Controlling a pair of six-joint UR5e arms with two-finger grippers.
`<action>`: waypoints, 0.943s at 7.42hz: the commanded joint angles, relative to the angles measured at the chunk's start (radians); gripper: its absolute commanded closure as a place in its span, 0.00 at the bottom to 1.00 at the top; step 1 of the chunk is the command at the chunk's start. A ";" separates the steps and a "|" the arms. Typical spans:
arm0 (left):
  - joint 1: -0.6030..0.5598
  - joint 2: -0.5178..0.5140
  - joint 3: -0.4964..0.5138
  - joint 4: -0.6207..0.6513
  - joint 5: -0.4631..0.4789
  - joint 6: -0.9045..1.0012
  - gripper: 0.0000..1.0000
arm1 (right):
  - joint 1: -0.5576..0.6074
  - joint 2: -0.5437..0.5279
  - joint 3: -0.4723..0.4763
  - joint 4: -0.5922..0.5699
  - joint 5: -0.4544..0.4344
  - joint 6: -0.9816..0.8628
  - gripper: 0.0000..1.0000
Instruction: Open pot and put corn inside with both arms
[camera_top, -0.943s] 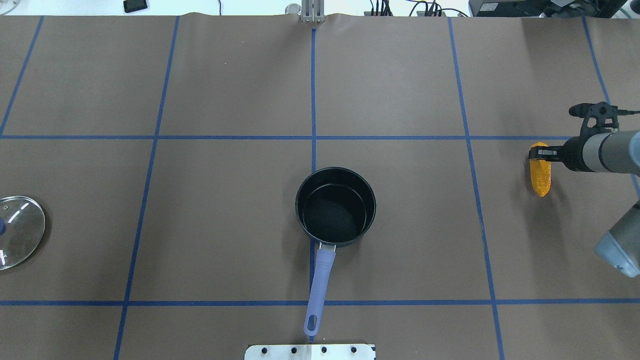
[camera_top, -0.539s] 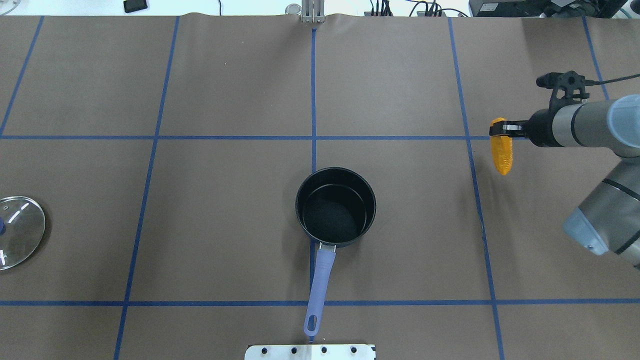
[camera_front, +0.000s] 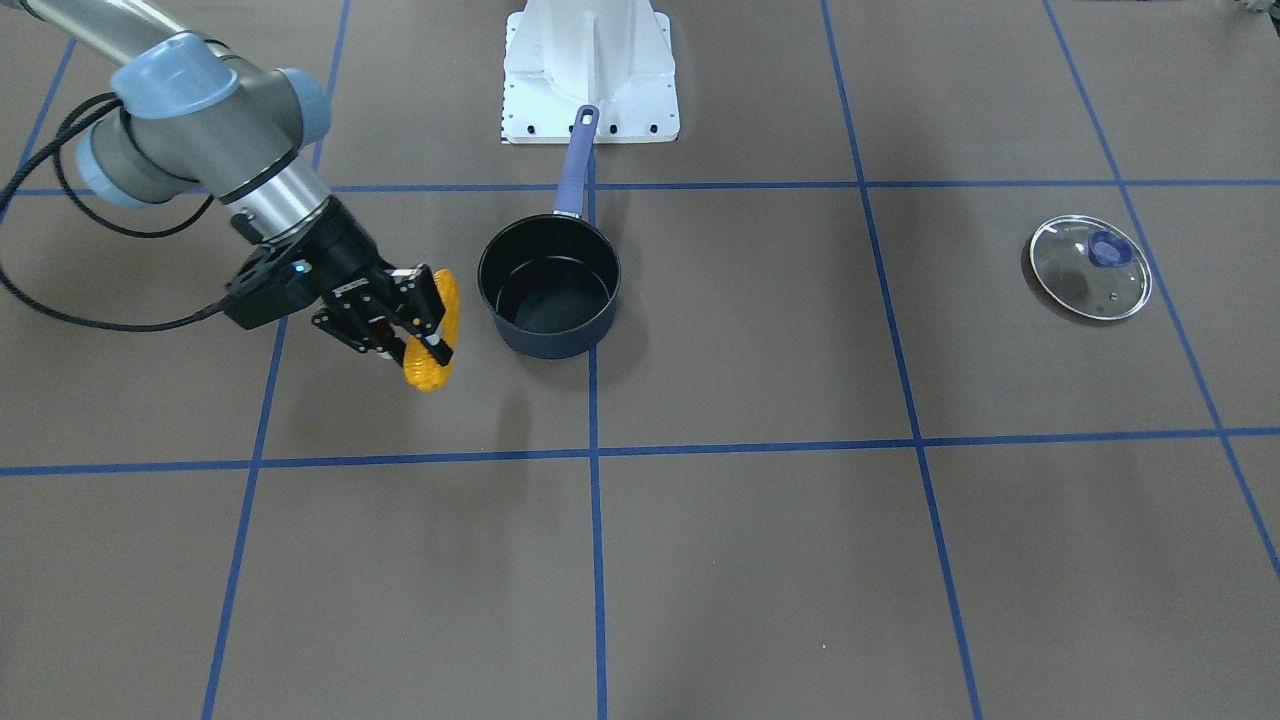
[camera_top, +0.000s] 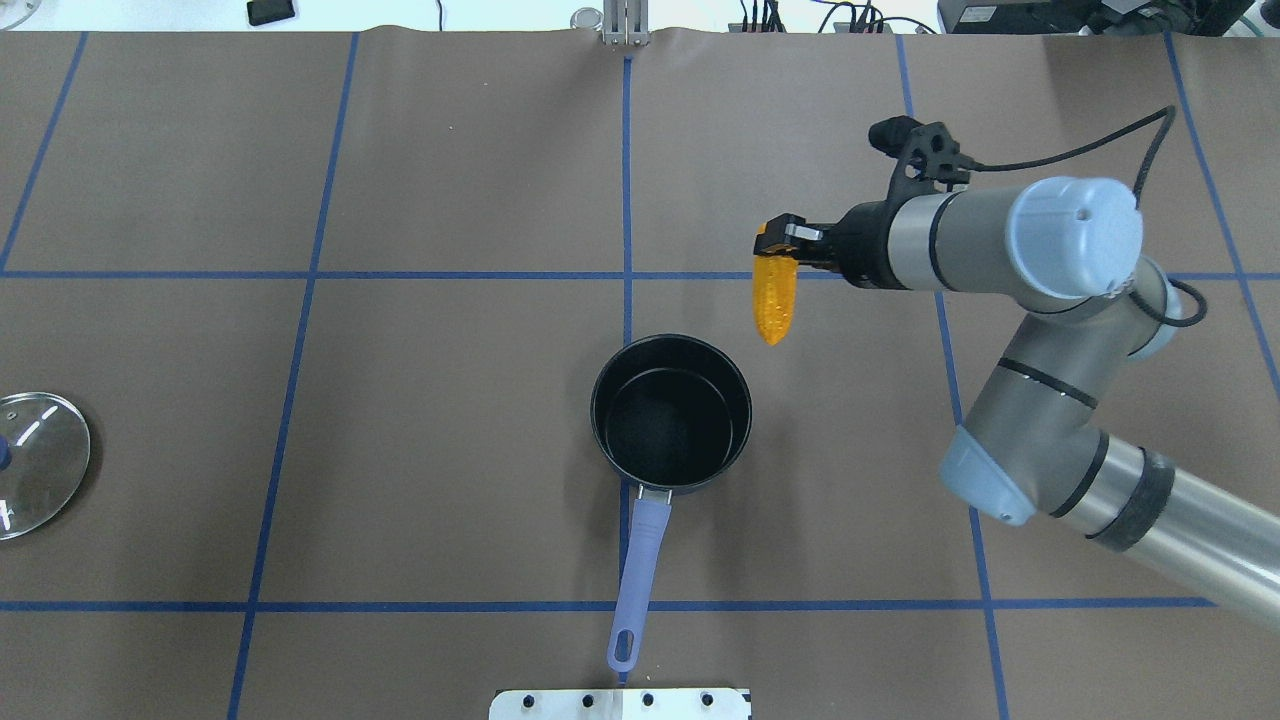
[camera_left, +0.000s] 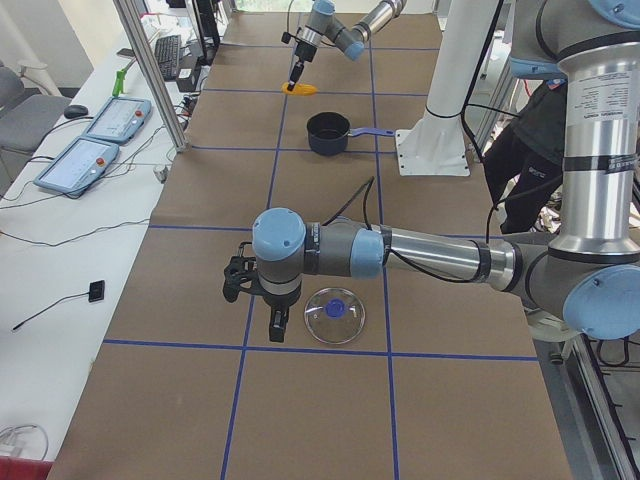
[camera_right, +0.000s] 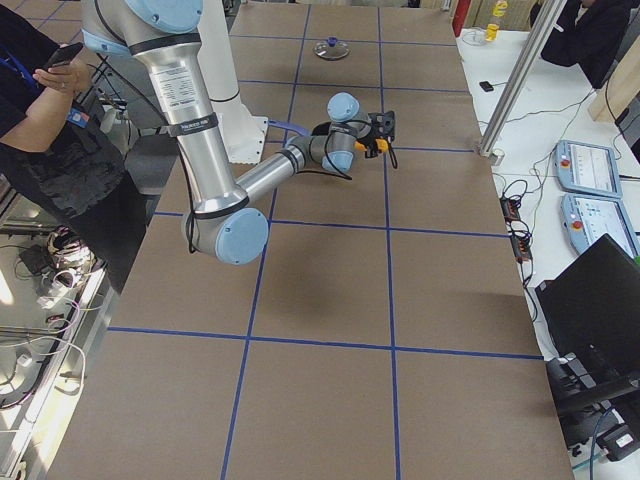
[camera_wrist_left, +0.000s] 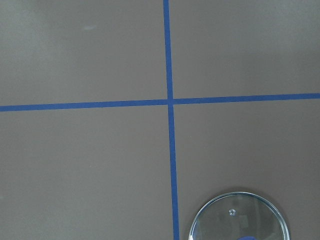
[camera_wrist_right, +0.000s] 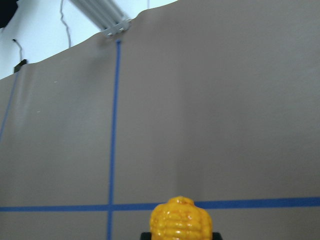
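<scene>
The dark navy pot (camera_top: 670, 415) stands open in the middle of the table, its purple-blue handle (camera_top: 640, 560) pointing toward the robot base. My right gripper (camera_top: 778, 245) is shut on the thick end of the yellow-orange corn (camera_top: 774, 300) and holds it above the table, just beyond the pot's far right rim. In the front view the corn (camera_front: 428, 375) hangs beside the pot (camera_front: 548, 290). The right wrist view shows the corn's end (camera_wrist_right: 181, 219). My left gripper (camera_left: 277, 318) shows only in the left side view, beside the glass lid (camera_left: 333, 315); it is open.
The glass lid (camera_top: 35, 465) with a blue knob lies flat at the table's far left edge, also in the left wrist view (camera_wrist_left: 239, 216). The white base block (camera_top: 620, 703) is at the near edge. People stand by the robot in the side views.
My right arm has carried the corn left from the table's right edge to just beyond the pot. The pot and the lid have not moved.
</scene>
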 joint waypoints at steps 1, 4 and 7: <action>0.000 0.000 0.005 0.001 0.000 0.000 0.01 | -0.174 0.042 0.002 -0.008 -0.194 0.035 1.00; 0.002 0.000 0.005 0.003 0.000 0.002 0.01 | -0.205 0.036 -0.002 -0.012 -0.205 0.033 0.66; 0.002 0.009 0.005 0.001 0.000 0.003 0.01 | -0.214 0.041 0.080 -0.197 -0.263 0.032 0.00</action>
